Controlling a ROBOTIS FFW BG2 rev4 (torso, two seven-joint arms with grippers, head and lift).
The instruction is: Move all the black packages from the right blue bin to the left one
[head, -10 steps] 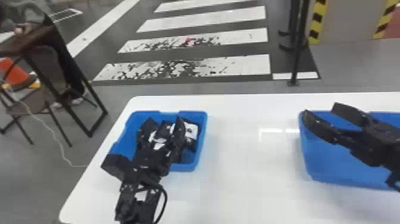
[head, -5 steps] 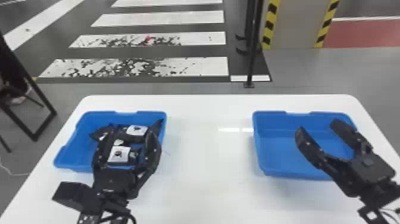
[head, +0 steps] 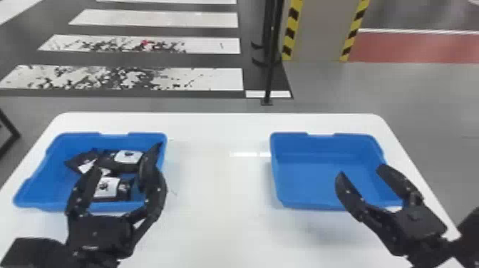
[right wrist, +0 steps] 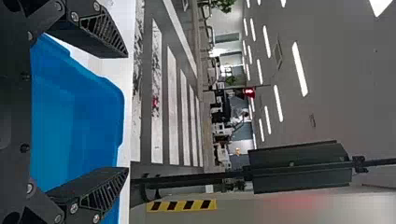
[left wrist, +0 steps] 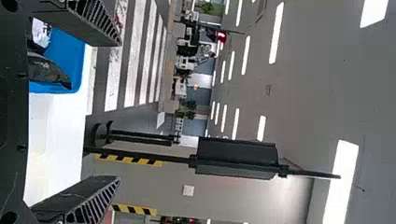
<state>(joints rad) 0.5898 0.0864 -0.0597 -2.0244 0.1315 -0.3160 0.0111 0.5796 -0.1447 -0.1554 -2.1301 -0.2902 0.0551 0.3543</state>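
Observation:
In the head view, my left gripper (head: 125, 158) is open above the left blue bin (head: 53, 181), where several black packages (head: 130, 156) with white labels lie. The right blue bin (head: 310, 181) holds no package that I can see; my right gripper (head: 360, 169) is open over its right part. In the left wrist view, the left gripper (left wrist: 119, 112) has its fingers wide apart, with a black package (left wrist: 44, 70) in the bin beyond. The right wrist view shows the right gripper (right wrist: 127, 112) spread in front of the right bin (right wrist: 84, 116).
A white table (head: 217, 221) carries both bins, with a wide strip between them. Behind it stand a thin black post (head: 272, 71) and a pillar with yellow-black stripes. Striped floor markings lie farther back.
The head view has swung to the right, so both bins appear farther left. Both grippers stay open; the right one now appears farther left over its bin's near right part.

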